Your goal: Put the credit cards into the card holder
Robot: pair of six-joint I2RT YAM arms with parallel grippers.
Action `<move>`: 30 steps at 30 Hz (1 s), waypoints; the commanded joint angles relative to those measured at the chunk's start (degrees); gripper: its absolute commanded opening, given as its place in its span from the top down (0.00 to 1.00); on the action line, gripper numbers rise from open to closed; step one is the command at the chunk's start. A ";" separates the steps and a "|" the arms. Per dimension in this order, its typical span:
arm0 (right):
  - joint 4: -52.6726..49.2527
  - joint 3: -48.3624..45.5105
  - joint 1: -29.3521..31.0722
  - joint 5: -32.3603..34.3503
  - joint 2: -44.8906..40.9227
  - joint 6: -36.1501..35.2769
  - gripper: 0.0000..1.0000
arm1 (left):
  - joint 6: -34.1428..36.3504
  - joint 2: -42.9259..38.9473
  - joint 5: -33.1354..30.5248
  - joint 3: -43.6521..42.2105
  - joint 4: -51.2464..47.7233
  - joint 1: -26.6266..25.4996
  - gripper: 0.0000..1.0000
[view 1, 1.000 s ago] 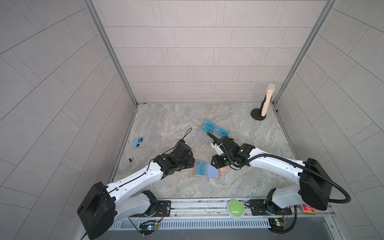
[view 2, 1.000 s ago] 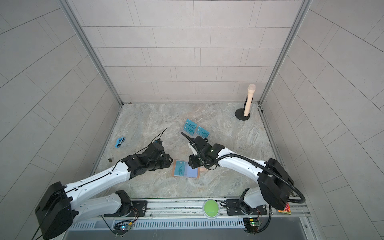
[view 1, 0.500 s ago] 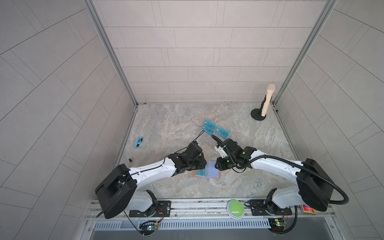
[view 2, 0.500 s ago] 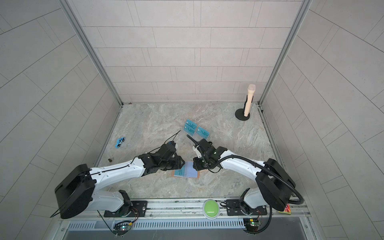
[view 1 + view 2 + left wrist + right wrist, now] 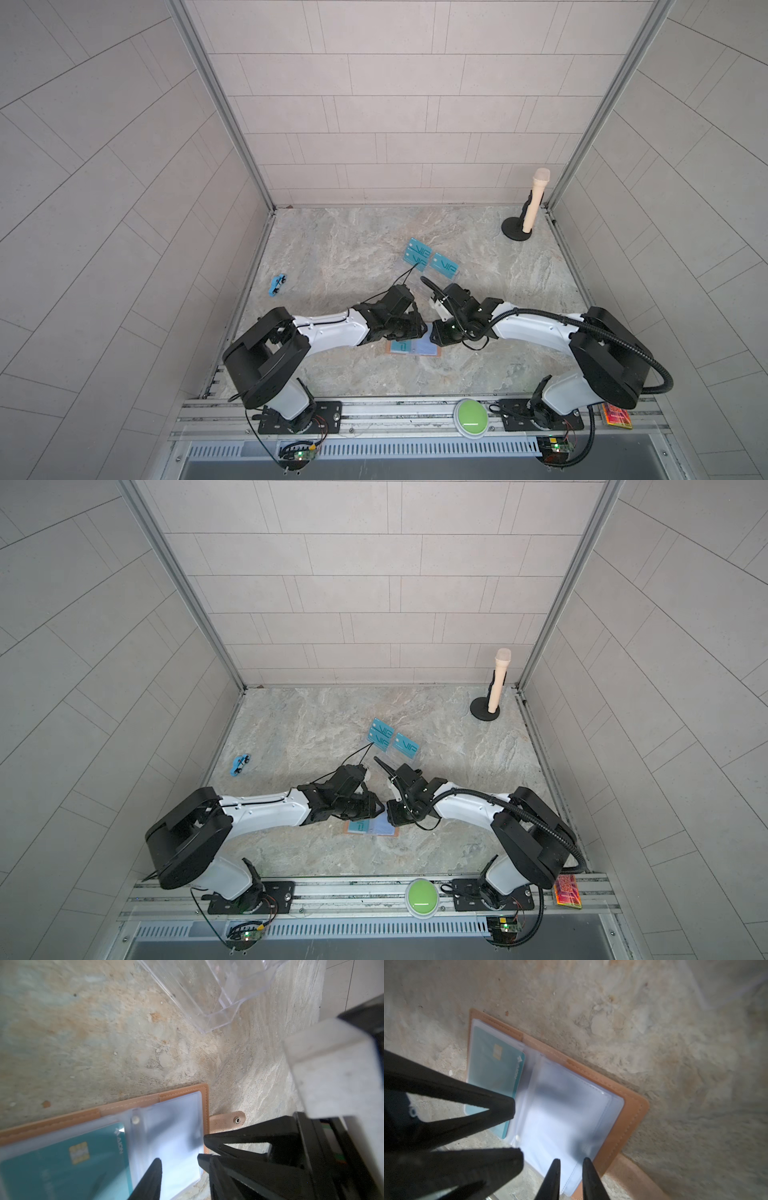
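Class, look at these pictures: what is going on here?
Two robot arms work over an open tan leather card holder lying flat. One teal plastic card sits inside it. The left hand is open over its middle; the right hand is at the edge of an empty clear sleeve. More teal cards wait farther back.

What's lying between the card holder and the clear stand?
Only bare tabletop between card holder and clear stand, per the left wrist view.

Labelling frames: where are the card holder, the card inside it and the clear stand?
card holder (image 5: 626, 1126): right wrist view, tan border.
teal card (image 5: 492, 1072): right wrist view, its face.
clear stand (image 5: 207, 987): left wrist view, acrylic wall.
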 commanded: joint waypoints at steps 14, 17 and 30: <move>-2.87 1.25 -0.20 3.30 2.18 -0.15 0.78 | 1.30 3.85 -0.61 1.43 -0.76 1.26 0.58; -2.96 1.19 -0.20 3.67 2.18 -0.09 0.78 | 1.13 4.29 -0.54 1.16 -0.66 1.18 0.58; -3.92 2.00 -0.20 3.76 1.84 -0.15 0.78 | -1.90 4.50 5.35 -1.27 8.31 1.19 0.56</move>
